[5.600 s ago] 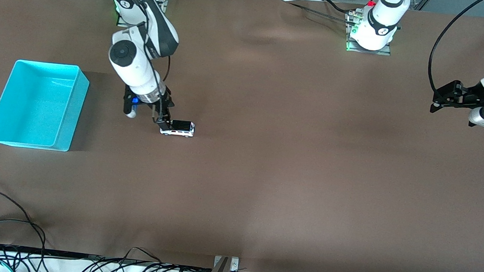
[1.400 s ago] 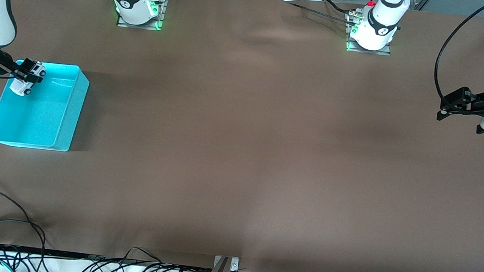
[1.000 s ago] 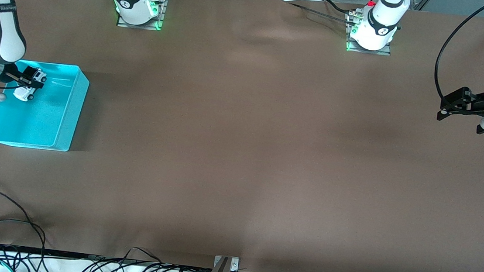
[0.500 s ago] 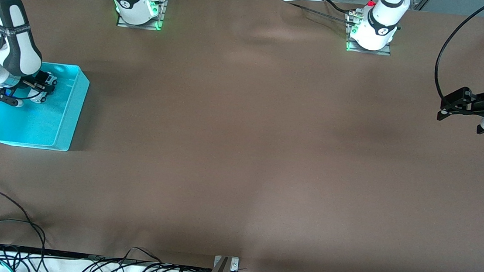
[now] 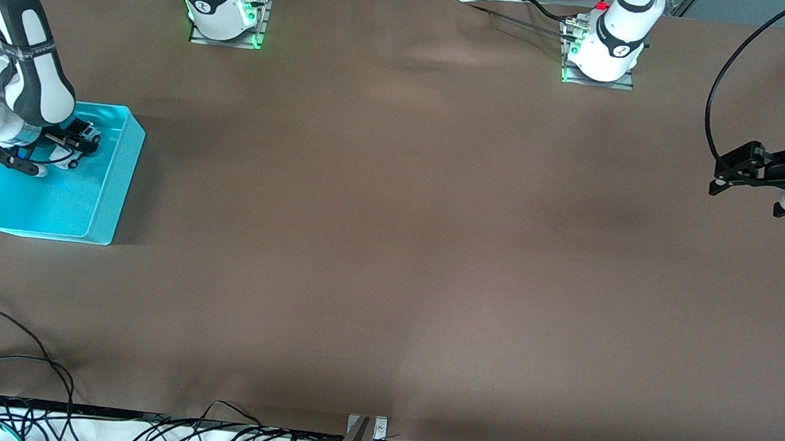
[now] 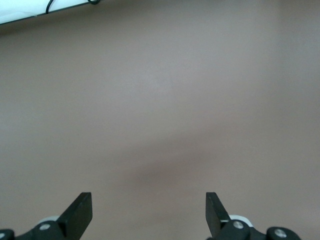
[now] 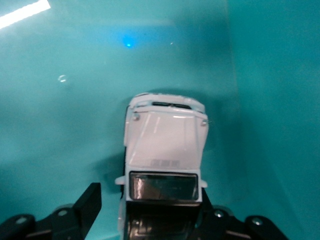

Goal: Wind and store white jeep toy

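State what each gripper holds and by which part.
The right gripper holds nothing; it stands open around the white jeep toy's rear. The left gripper is open and empty.

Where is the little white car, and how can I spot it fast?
Look toward the right arm's end of the brown table for the bright turquoise bin. The right gripper reaches into it, at the end farther from the front camera. There, between its fingers, sits the white jeep toy: tiny, boxy, with a white hood and dark windshield, the only toy in the bin.
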{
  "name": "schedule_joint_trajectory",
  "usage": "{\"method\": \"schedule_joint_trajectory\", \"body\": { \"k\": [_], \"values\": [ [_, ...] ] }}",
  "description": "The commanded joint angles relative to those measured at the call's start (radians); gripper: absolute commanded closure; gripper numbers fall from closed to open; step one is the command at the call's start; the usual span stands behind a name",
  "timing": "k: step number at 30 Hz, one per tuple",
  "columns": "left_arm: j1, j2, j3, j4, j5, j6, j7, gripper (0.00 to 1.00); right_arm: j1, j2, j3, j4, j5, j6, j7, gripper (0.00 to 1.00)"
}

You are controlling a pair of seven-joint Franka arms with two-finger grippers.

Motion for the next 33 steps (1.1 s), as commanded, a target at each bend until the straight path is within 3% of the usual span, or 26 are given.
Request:
{"method": "schedule_joint_trajectory", "body": {
  "k": [1,9,23,33],
  "values": [
    [0.003,0.018,-0.001,0.032,-0.009,-0.006,0.006,0.0,-0.01,-0.088,0.023,-0.014,-0.002,-0.081,0.023,0.0],
    [0.003,0.017,-0.001,0.032,-0.011,-0.006,0.006,0.0,-0.008,-0.231,0.024,-0.013,-0.004,-0.228,0.037,0.0],
    [0.001,0.017,-0.003,0.032,-0.011,-0.003,0.006,0.0,-0.007,-0.464,0.039,-0.01,-0.004,-0.366,0.031,0.0],
    [0.0,0.032,-0.001,0.032,-0.009,-0.003,0.004,0.0,-0.007,-0.575,0.059,0.099,-0.004,-0.594,0.023,0.0]
  ]
}}
